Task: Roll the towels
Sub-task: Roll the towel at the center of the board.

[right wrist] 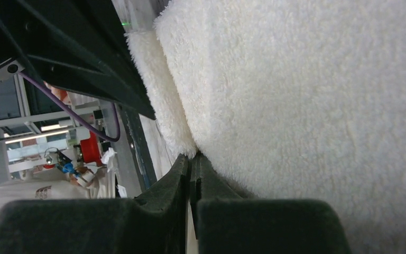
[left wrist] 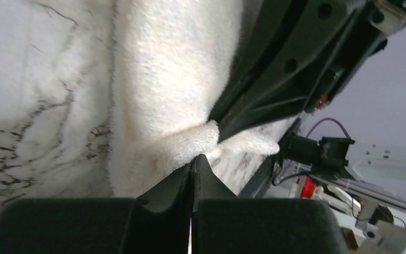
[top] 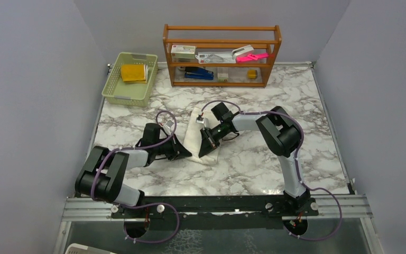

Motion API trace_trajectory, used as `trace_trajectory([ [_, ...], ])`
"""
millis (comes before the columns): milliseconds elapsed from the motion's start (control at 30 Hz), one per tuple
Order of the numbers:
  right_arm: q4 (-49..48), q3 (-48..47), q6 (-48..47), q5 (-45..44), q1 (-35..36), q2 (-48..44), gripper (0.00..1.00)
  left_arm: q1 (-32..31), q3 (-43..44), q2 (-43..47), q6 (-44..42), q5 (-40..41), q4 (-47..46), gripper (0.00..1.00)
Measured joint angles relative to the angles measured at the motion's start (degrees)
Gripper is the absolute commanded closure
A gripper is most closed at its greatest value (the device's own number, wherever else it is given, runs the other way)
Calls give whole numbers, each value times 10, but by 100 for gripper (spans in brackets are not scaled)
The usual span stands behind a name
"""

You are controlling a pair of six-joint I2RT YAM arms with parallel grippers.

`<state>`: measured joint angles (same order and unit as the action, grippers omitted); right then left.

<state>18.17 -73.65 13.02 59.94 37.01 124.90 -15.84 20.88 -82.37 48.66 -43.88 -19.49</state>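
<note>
The cream-white towel lies in a long folded strip on the marble table, between my two grippers. My left gripper is shut, its tips pinching a small fold at the towel's near edge. From the other side my right gripper reaches in. It is also shut, and it nips the towel's edge where two layers meet. The mustard-yellow towel lies folded in the green basket at the back left.
The green plastic basket stands at the table's back left corner. A wooden shelf with small boxes and a pink item stands along the back edge. Both arms lie low and close together over the table's middle.
</note>
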Motion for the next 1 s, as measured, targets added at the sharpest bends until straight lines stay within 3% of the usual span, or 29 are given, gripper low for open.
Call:
trace_trajectory([
  [67,0,3,-6,-6,0,-5,96,0,0,-5,-6,28,-3,100],
  [267,0,15,-32,-36,3,-31,72,-1,6,-28,-17,71,-20,100],
  [333,1,24,-43,-70,7,-58,59,-1,5,-31,-19,73,-28,100],
  [467,-22,59,-73,-190,13,-152,54,0,-5,-33,-21,73,-49,100],
  [567,-75,104,-118,-267,28,-244,55,0,-11,-33,-22,74,-60,100],
  [700,-165,164,-197,-304,91,-328,70,-1,-16,-33,-23,74,-71,100],
  [833,-210,199,-250,-276,138,-318,89,-1,-16,-40,-24,73,-79,100],
  [1000,-202,202,-275,-261,140,-261,99,-1,-16,-42,-25,71,-84,100],
])
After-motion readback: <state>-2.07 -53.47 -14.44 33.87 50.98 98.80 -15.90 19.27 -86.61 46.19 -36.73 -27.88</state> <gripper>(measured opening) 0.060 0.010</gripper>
